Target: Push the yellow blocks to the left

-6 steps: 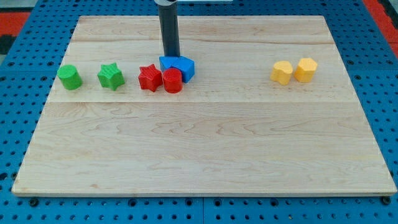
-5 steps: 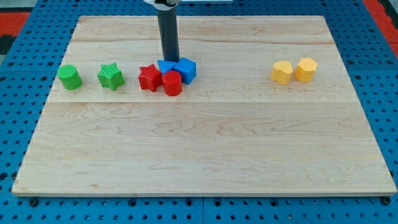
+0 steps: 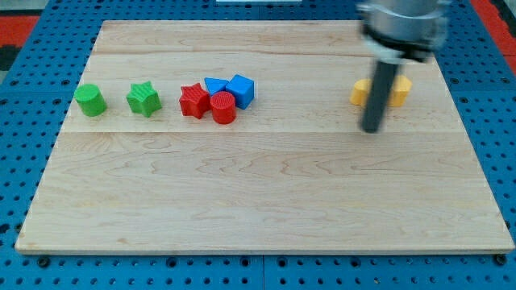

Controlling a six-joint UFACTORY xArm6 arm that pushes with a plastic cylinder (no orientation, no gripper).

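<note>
Two yellow blocks sit side by side at the board's upper right: one [image 3: 359,93] on the left and one [image 3: 401,89] on the right, both partly hidden by my rod. My tip [image 3: 371,130] rests on the board just below them, toward the view's bottom, under the gap between the two. The rod looks blurred.
A green cylinder [image 3: 89,100] and a green star [image 3: 143,98] stand at the left. A red star [image 3: 193,101], a red cylinder [image 3: 223,106] and two blue blocks [image 3: 214,85] [image 3: 241,89] cluster left of centre. The wooden board [image 3: 266,201] lies on a blue pegboard.
My rod has moved from behind the blue blocks across to the view's right, and now stands in front of the yellow blocks. The blocks have not visibly moved.
</note>
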